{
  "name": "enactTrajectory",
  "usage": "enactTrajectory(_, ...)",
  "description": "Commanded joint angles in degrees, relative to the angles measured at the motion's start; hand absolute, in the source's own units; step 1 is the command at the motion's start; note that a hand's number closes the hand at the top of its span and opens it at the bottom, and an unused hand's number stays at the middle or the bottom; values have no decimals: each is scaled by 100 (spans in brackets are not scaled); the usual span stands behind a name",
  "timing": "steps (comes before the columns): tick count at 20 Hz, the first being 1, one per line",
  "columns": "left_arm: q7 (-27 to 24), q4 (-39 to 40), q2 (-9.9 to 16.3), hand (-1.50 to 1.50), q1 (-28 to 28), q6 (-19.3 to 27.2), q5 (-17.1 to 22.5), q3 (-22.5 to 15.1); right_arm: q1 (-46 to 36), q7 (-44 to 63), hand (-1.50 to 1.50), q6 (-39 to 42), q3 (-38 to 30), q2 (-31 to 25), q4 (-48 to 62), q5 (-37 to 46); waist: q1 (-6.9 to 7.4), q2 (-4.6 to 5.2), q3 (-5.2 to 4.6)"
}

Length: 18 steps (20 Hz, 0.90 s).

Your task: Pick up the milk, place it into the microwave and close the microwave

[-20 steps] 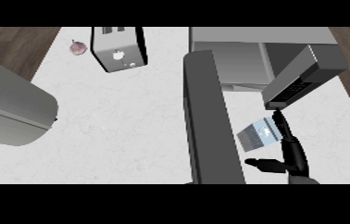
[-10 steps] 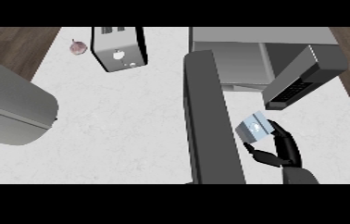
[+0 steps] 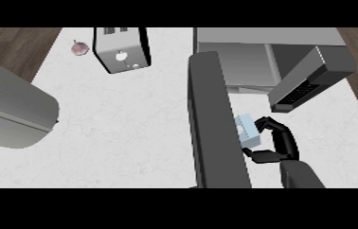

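A small pale blue and white milk carton (image 3: 247,130) is held in front of the microwave (image 3: 237,57), just right of its open dark door (image 3: 212,124). My right hand (image 3: 278,144) comes in from the lower right and is shut on the carton, fingers curled over its top and thumb under it. The carton nearly touches the door's inner face. The microwave's inside is pale grey, and its dark control panel (image 3: 306,83) angles off to the right. My left hand does not show.
A silver toaster (image 3: 122,50) stands at the back left with a small pinkish bulb (image 3: 79,48) beside it. A large grey rounded shape (image 3: 21,110) fills the left edge. White counter (image 3: 126,128) lies between it and the door.
My right hand has carried the milk carton a little to the left, up against the open door, and its fingers have curled closer round it.
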Motion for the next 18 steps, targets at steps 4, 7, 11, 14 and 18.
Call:
enactTrajectory(4,166,-629,-68,-150,49,43,431,-79,-388,-514,150,212,-30,47,491,14,33,33,27)
enactTrajectory(7,-40,-551,94,-150,322,-257,858,243,-457,-528,150,273,-108,-32,532,-51,76,25,27)
enactTrajectory(11,249,-675,-101,-150,197,54,585,-39,-725,-380,150,-145,120,71,407,203,-9,18,21)
enactTrajectory(14,360,-837,-89,-150,88,180,511,-122,-1056,-177,150,-208,-7,-161,477,156,8,45,27)
enactTrajectory(18,338,-386,223,-150,17,10,921,230,-1477,-1,150,-460,-104,-3,597,111,47,44,22)
